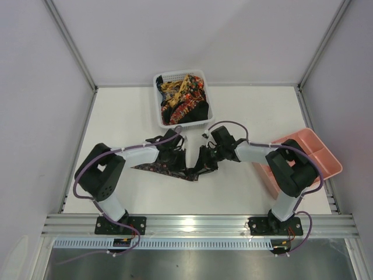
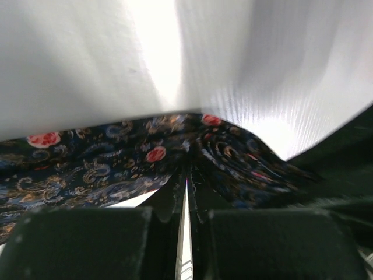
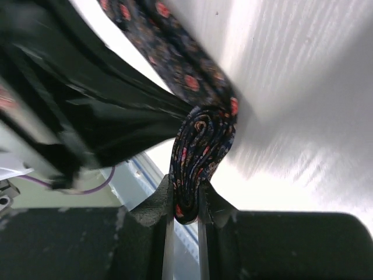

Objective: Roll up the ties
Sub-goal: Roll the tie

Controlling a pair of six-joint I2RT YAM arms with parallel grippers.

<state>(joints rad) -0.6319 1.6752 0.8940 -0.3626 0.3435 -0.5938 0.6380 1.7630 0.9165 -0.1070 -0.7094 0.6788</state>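
Tie [image 1: 163, 170] lies just before the basket [image 1: 180, 73], coiled end clamped tight in the right claw [image 3: 186, 201], its middle just beyond the tips of the closed left claw [image 2: 187, 175].

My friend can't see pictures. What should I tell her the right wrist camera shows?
The robot's right hand pinches a curled-up bit of a dark tie with red and orange patterns. The rest of the tie stretches toward the top left, with the white table behind it and something black and blurry on the left.
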